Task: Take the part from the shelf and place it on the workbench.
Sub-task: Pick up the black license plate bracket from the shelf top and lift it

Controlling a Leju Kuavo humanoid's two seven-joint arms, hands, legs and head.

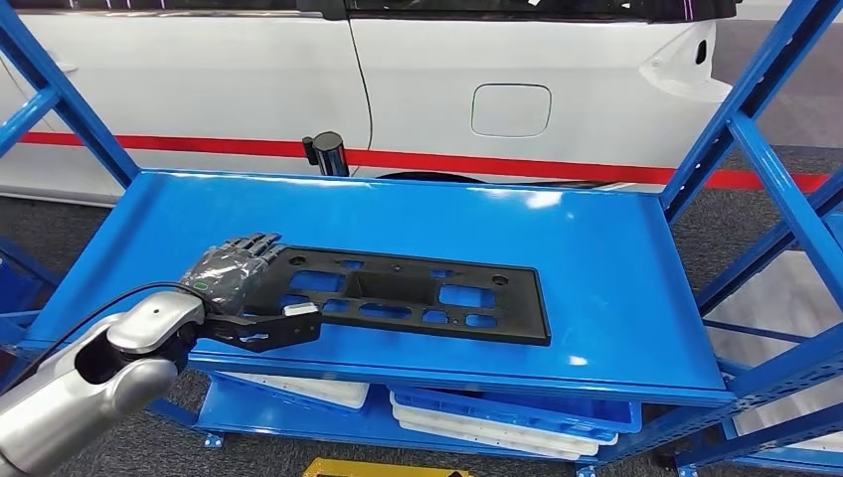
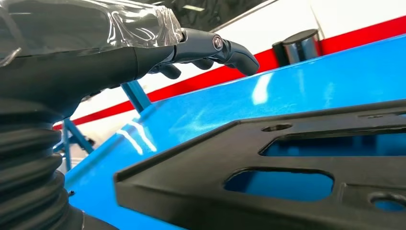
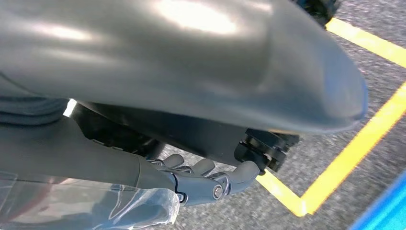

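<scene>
A flat black part (image 1: 398, 293) with several cut-outs lies on the blue shelf (image 1: 606, 248), towards its front. My left hand (image 1: 231, 273) is over the part's left end, fingers stretched out above it. In the left wrist view the fingers (image 2: 230, 50) hover clear above the part (image 2: 191, 177), not touching it. My right hand (image 3: 201, 179) hangs by my body above the floor, fingers loosely bent and holding nothing.
Blue uprights (image 1: 756, 149) frame the shelf on both sides. A white car (image 1: 447, 79) stands behind it, and a black cylinder (image 1: 326, 152) at the back edge. White trays (image 1: 497, 427) lie on the lower level. Yellow floor lines (image 3: 354, 143) run below.
</scene>
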